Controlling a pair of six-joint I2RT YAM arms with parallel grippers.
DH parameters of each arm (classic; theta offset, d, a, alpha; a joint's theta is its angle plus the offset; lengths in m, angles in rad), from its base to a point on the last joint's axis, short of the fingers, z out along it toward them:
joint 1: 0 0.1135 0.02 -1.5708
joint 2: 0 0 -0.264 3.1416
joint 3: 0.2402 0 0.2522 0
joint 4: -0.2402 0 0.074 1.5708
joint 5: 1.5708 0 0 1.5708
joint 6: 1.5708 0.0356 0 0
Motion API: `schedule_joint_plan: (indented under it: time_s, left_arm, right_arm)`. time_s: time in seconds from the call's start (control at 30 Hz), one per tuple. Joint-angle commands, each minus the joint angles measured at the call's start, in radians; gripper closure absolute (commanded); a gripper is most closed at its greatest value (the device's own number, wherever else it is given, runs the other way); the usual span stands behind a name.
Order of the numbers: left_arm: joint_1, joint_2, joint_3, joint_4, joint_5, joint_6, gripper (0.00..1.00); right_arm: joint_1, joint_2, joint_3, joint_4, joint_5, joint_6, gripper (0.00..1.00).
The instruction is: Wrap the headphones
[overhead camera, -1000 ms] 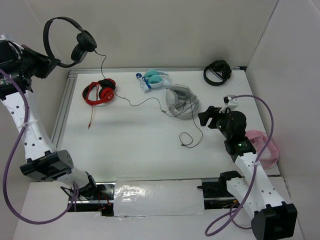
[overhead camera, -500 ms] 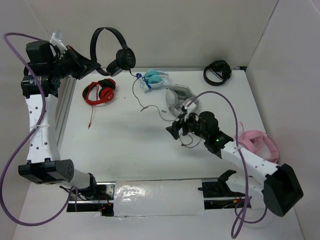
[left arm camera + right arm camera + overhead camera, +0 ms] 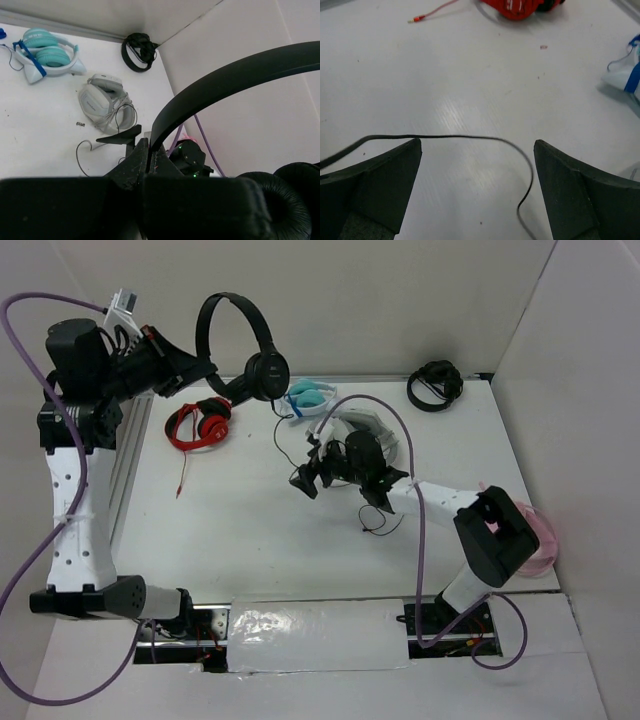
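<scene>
Right end effector (image 3: 477,165) hangs low over the counter (image 3: 250,530), its 2 fingers spread wide and gripping nothing. The thin black cable (image 3: 455,136) hangs above the surface and runs across the gap between them. Farther back and high on the left, the left end effector (image 3: 195,370) is clenched on the headband of the headphones (image 3: 268,375), holding them in the air with the earcups hanging and the cable dropping to the counter.

The step in hand looks like catching the cable so it can be wound. The right fingers should settle until the cable sits well between the pads, then close squarely. A thin cable slips easily, and a pull against the raised headphones could drag it out.

Pink headphones (image 3: 530,530) lie near the right arm's elbow, and red-and-black headphones (image 3: 200,423) lie left of the cable. Grey-white headphones (image 3: 365,435) sit just behind the right wrist, with their own cord close by, the likeliest snag. Teal headphones (image 3: 310,395) and a bundled black headset (image 3: 435,385) lie at the far edge.
</scene>
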Motion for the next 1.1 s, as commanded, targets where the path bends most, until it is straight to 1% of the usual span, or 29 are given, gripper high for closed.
schedule_joint_plan:
  time_s: [0.0,0.07,0.1,0.13,0.17,0.2,0.27,0.33,0.37,0.4,0.43,0.47,0.53,0.57,0.6,0.63,0.67,0.7,0.73,0.77,0.8,0.83,0.87,0.93,0.97,1.0,1.07]
  left_arm:
    - [-0.010,-0.123,-0.032,0.068,-0.029,-0.046,1.00]
    - [-0.012,-0.132,-0.061,0.091,-0.024,-0.068,1.00]
    - [-0.015,-0.154,-0.102,0.111,-0.015,-0.089,1.00]
    - [-0.015,-0.160,-0.118,0.131,0.024,-0.092,1.00]
    - [-0.015,-0.157,-0.122,0.143,0.044,-0.092,1.00]
    - [-0.015,-0.152,-0.109,0.140,0.067,-0.085,1.00]
    - [-0.015,-0.137,-0.087,0.146,0.145,-0.050,1.00]
    - [-0.019,-0.134,-0.086,0.168,0.205,0.001,1.00]
    - [-0.024,-0.134,-0.087,0.154,0.201,0.019,1.00]
    - [-0.035,-0.137,-0.098,0.160,0.197,0.041,1.00]
    - [-0.042,-0.155,-0.116,0.174,0.192,0.065,1.00]
    - [-0.052,-0.162,-0.154,0.186,0.143,0.100,1.00]
    - [-0.101,-0.180,-0.199,0.215,0.108,0.168,1.00]
    - [-0.127,-0.178,-0.237,0.219,0.094,0.214,1.00]
    - [-0.139,-0.182,-0.259,0.240,0.106,0.252,1.00]
    - [-0.157,-0.182,-0.309,0.258,0.126,0.330,1.00]
    - [-0.205,-0.185,-0.338,0.272,0.117,0.364,1.00]
    - [-0.235,-0.191,-0.367,0.310,0.097,0.404,1.00]
    - [-0.298,-0.191,-0.421,0.327,0.073,0.462,1.00]
    - [-0.331,-0.188,-0.441,0.337,0.004,0.483,1.00]
    - [-0.361,-0.179,-0.458,0.346,-0.029,0.504,1.00]
    - [-0.418,-0.174,-0.496,0.355,-0.064,0.536,1.00]
    - [-0.450,-0.169,-0.516,0.363,-0.142,0.553,1.00]
    - [-0.507,-0.156,-0.587,0.387,-0.243,0.584,1.00]
    - [-0.553,-0.148,-0.605,0.392,-0.292,0.589,1.00]
    - [-0.570,-0.130,-0.633,0.395,-0.378,0.587,1.00]
    - [-0.599,-0.093,-0.635,0.390,-0.444,0.560,1.00]
  right_arm:
    - [0.024,0.017,0.048,0.187,-0.064,0.008,0.00]
    - [0.032,0.033,0.042,0.265,-0.073,0.039,0.00]
    - [0.042,0.046,0.042,0.331,-0.082,0.054,0.03]
    - [0.048,0.077,0.054,0.344,-0.111,0.070,0.07]
    - [0.049,0.094,0.095,0.341,-0.131,0.087,0.15]
    - [0.049,0.111,0.115,0.309,-0.153,0.091,0.46]
    - [0.030,0.152,0.169,0.244,-0.226,0.088,0.77]
    - [0.010,0.162,0.155,0.248,-0.245,0.108,0.84]
    - [-0.013,0.159,0.146,0.258,-0.241,0.146,0.95]
    - [-0.025,0.146,0.146,0.246,-0.236,0.153,1.00]
    - [-0.037,0.139,0.149,0.224,-0.219,0.185,1.00]
    - [-0.062,0.119,0.160,0.140,-0.172,0.185,1.00]
    - [-0.082,0.100,0.213,0.024,-0.097,0.183,1.00]
    - [-0.091,0.084,0.241,-0.115,-0.007,0.179,1.00]
    - [-0.112,0.074,0.281,-0.177,0.041,0.179,1.00]
    - [-0.122,0.065,0.298,-0.280,0.104,0.177,1.00]
    - [-0.131,0.057,0.322,-0.329,0.214,0.171,1.00]
    - [-0.148,0.053,0.363,-0.372,0.267,0.124,1.00]
    - [-0.155,0.054,0.384,-0.440,0.320,0.115,1.00]
    - [-0.165,0.057,0.416,-0.484,0.380,0.096,1.00]
    - [-0.181,0.059,0.475,-0.524,0.399,0.082,1.00]
    - [-0.188,0.063,0.503,-0.597,0.440,0.082,1.00]
    - [-0.194,0.065,0.534,-0.632,0.486,0.082,1.00]
    - [-0.211,0.053,0.586,-0.685,0.543,0.107,1.00]
    - [-0.218,0.044,0.595,-0.695,0.560,0.114,1.00]
    - [-0.224,0.033,0.603,-0.698,0.582,0.143,1.00]
    - [-0.243,-0.004,0.603,-0.709,0.535,0.145,1.00]
